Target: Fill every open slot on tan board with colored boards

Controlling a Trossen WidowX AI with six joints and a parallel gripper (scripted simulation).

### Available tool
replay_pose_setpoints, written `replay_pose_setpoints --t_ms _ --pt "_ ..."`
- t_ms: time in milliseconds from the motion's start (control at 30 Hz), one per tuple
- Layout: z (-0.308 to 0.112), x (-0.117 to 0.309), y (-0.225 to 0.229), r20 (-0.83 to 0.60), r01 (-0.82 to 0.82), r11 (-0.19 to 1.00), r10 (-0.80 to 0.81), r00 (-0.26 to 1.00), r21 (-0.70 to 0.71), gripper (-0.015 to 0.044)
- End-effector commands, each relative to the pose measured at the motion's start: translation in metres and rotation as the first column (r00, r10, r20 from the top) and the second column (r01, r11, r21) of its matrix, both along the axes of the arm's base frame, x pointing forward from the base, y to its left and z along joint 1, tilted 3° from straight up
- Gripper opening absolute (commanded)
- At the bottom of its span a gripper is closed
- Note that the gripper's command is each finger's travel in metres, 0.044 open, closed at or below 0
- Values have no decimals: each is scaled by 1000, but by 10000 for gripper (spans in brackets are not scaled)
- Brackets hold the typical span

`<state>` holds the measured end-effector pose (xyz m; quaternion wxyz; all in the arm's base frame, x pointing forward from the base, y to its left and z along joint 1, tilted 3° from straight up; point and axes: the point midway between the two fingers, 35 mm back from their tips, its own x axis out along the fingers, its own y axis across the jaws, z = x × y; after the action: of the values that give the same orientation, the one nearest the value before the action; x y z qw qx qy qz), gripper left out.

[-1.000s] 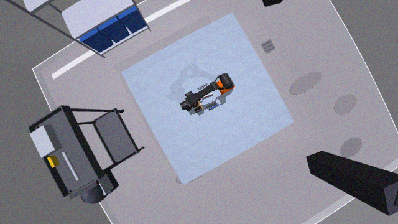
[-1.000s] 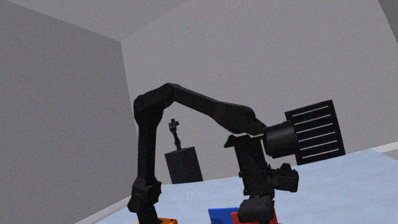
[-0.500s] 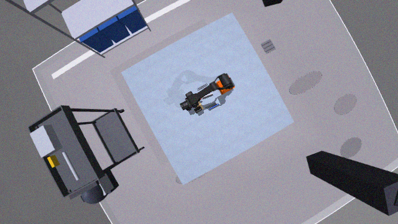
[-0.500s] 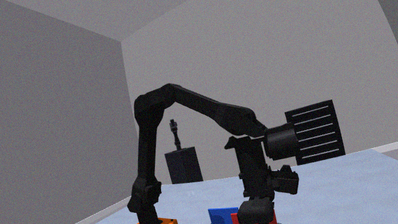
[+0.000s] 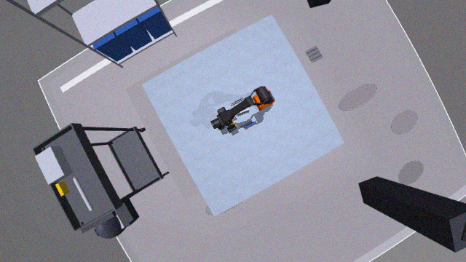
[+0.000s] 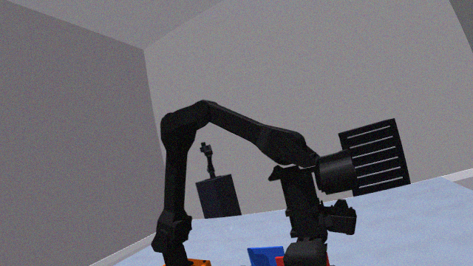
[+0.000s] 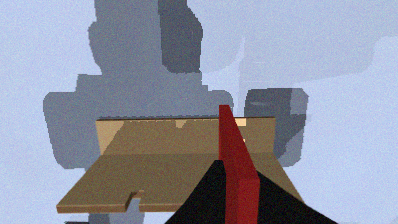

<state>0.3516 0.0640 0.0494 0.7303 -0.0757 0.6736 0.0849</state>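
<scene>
The tan board (image 7: 110,182) (image 5: 234,122) stands on the mat, seen from above in the wrist view. An open slot shows in its near top edge, left of centre. My gripper (image 7: 227,168) (image 6: 306,256) is shut on a red board (image 7: 234,145) (image 6: 279,261). The red board is upright and crosswise to the tan board, over its right part. The fingers and red board hide the tan board's edge there, so the notch, any slot below it and any contact cannot be seen. A blue board (image 6: 263,255) (image 5: 250,125) stands apart, toward the arm's base.
The orange arm base (image 5: 263,103) (image 6: 199,262) stands on the blue mat (image 5: 291,135) (image 6: 406,214). Dark slatted pieces (image 5: 237,102) lie beside the forearm. A cart (image 5: 98,160) and a shelf with blue bins (image 5: 136,34) stand off the mat.
</scene>
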Motion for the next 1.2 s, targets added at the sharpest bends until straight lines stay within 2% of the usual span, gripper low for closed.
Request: replay_pose_setpoints --t_ms 0,467,667,967,1033,1167 --pt "-1 0 0 1 -3 1000 3 1000 -2 0" --pt "-1 0 0 0 0 1000 0 1000 0 0" --pt "-1 0 0 0 0 1000 0 1000 0 158" --pt "-1 0 0 0 0 1000 0 1000 0 167" --pt "9 1 0 0 0 1000 0 1000 0 167" --pt "67 -4 -1 1 -3 1000 3 1000 -1 167"
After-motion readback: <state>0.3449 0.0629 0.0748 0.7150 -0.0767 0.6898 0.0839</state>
